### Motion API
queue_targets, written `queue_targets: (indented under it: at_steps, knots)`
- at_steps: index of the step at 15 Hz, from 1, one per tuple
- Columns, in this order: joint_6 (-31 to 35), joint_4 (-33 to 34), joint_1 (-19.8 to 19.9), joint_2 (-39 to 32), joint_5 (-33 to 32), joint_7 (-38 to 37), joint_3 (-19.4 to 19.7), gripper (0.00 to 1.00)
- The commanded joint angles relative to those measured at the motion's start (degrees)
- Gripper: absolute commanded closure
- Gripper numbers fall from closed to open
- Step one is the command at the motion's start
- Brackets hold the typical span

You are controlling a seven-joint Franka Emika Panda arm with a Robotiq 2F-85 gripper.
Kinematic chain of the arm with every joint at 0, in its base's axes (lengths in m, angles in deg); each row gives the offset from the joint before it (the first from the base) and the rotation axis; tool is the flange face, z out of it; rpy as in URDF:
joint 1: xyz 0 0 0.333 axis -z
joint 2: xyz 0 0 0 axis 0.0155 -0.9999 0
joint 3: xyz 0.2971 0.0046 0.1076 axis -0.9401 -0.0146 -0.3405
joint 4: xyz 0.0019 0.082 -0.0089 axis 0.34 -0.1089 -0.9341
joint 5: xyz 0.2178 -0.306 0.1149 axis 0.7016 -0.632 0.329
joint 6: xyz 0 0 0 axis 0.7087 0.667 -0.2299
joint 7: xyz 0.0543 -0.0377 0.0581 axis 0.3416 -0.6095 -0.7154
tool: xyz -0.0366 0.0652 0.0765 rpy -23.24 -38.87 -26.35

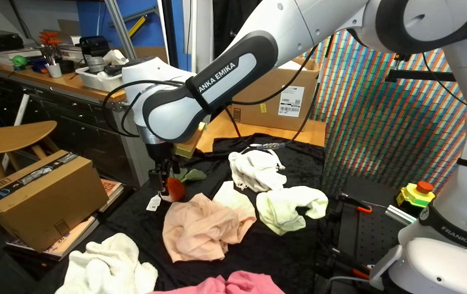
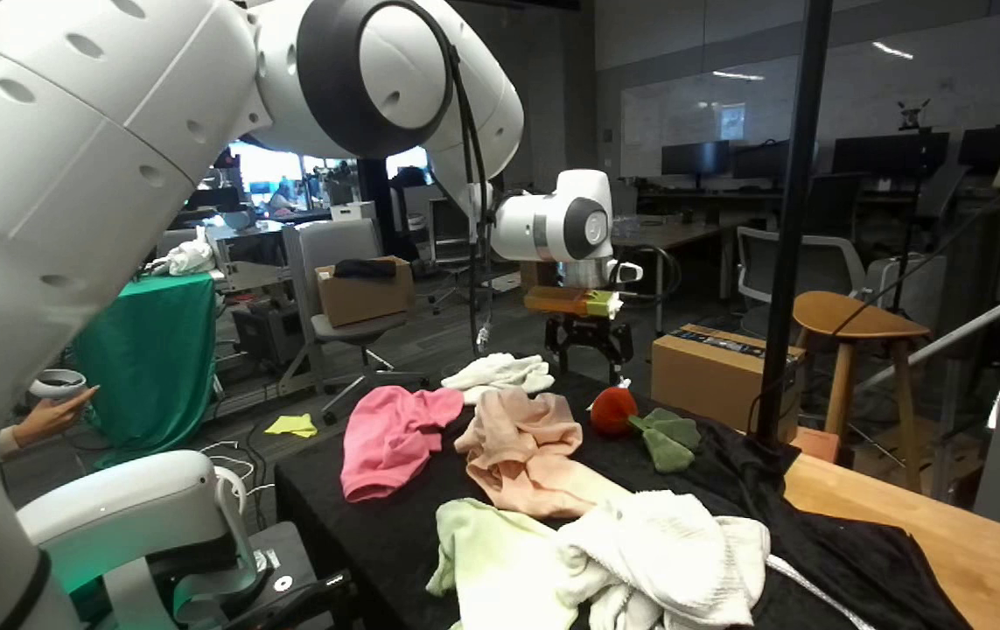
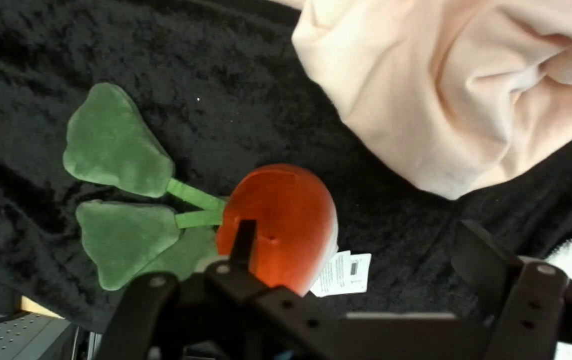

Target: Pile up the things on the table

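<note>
Two black fingers (image 3: 486, 255) of my claw (image 3: 356, 240) are spread wide, and they grip nothing. Below them, on the black cloth, lies the round orange-red plush vegetable (image 3: 286, 200) with flat green leaves (image 3: 115, 145), which I take for my next piece of the pile. In the wrist view its body sits left of my gap's middle: one finger crosses in front of the red, and the gap's middle falls beside the white paper tag (image 3: 346, 274) at the pale end. Its long axis, leaves to pale end, runs nearly along the line between my fingers, so I judge that the coming grasp calls for a shift toward the leaves, perhaps with a turn too. Whether I touch it I cannot tell. The crumpled peach cloth (image 3: 406, 100) lies near it, apart, and might serve as a base.

Black velvety cloth (image 3: 230, 75) covers much of the table. On it also rest a pale green cloth (image 2: 500, 551) and a crumpled white cloth (image 2: 666, 551), touching, plus a bright pink cloth (image 2: 395, 437) and a fluffy white cloth (image 1: 108, 265). Past the edge stand a taped cardboard box (image 2: 709, 376), a wooden stool (image 2: 858, 313) and a grey office chair (image 2: 333, 245).
</note>
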Motion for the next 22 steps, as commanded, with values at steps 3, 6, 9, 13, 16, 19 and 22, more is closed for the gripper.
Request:
queue_targets:
  at_steps: [3,6,9,13,16,19,22]
  knots:
    - [-4.97,10.21,1.5,-6.1,1.17,5.31,0.78,0.0]
    - [-5.93,13.27,2.15,-8.23,1.78,6.74,0.4,0.0]
    - [-6.11,15.13,2.54,-9.69,3.43,7.79,-0.28,0.0]
    - [-6.27,16.38,2.38,-11.42,5.0,7.78,-0.25,0.0]
    - [-6.14,17.02,2.23,-12.82,4.87,7.22,0.36,0.0]
    - [-5.6,17.62,2.11,-14.02,4.59,6.64,0.95,0.0]
    - [-5.49,17.98,2.11,-14.43,4.5,6.46,1.28,0.25]
